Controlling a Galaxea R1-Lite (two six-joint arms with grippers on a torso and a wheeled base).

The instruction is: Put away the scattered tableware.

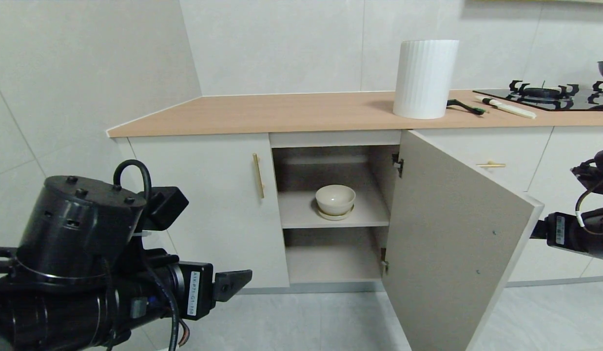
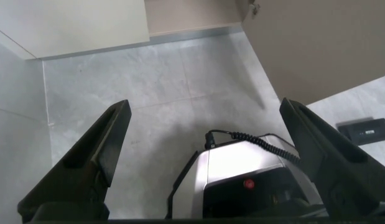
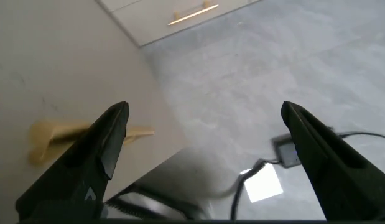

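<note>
With left claw [image 2: 204,115] and right claw [image 3: 206,115] held spread, the bowl [image 1: 335,199] beyond the left claw is judged brittle, slick, best pinched at its rim.

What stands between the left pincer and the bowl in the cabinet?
Nothing visible does. The cabinet door is swung open to the right. The bowl sits on a plate on the middle shelf, exposed to the open left pincer.
</note>
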